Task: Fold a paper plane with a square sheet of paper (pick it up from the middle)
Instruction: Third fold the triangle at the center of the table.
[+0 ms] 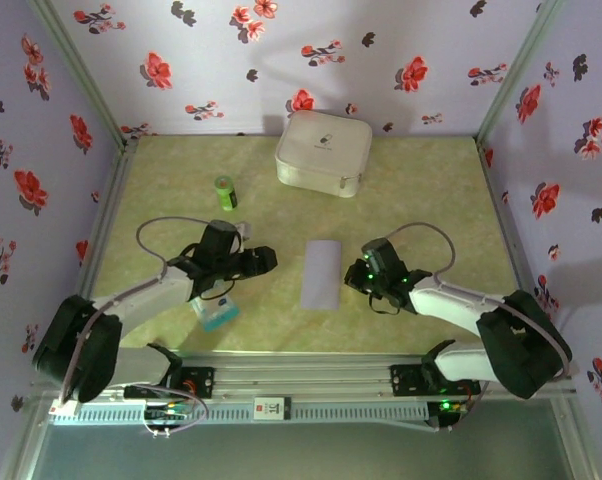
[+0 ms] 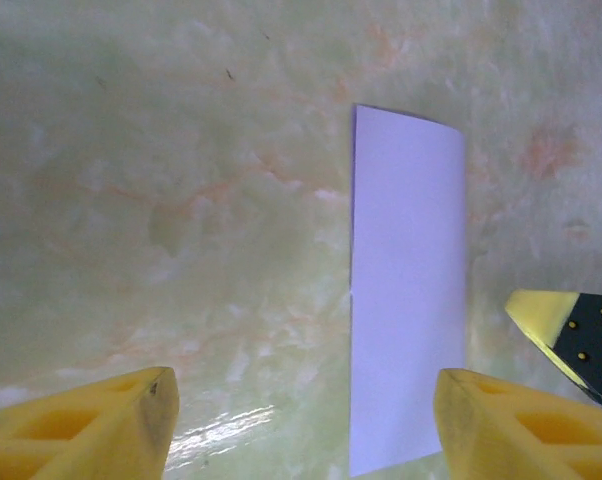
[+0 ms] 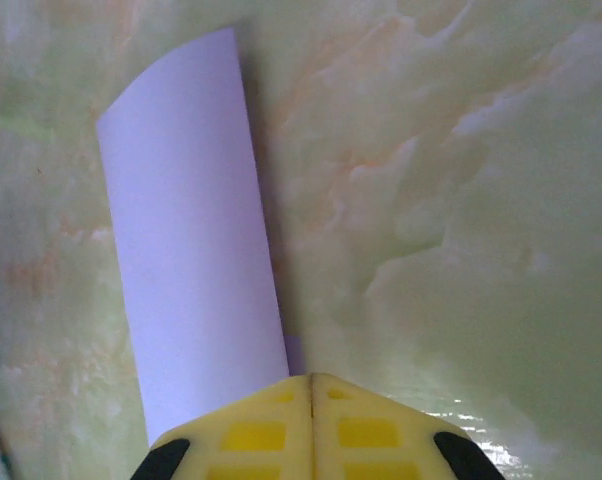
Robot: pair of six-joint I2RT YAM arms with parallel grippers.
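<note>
Lab-type robot test booth indicated. Green marbled surface (image 1: 431, 210) boxed in on three sides by panels (image 1: 381, 40) papered with red-flower print. Metal corner posts (image 1: 79, 75) seen. Robot arms (image 1: 456, 300) bolted to aluminium rail (image 1: 311, 378) at near edge.

A white case (image 1: 323, 152), green can (image 1: 226, 192) and packet (image 1: 215, 315) lie on the table (image 1: 431, 210).

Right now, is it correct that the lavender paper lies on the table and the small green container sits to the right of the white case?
Not quite: the small green container sits to the left of the white case, as the top external view shows. The lavender paper does lie on the table.
</note>
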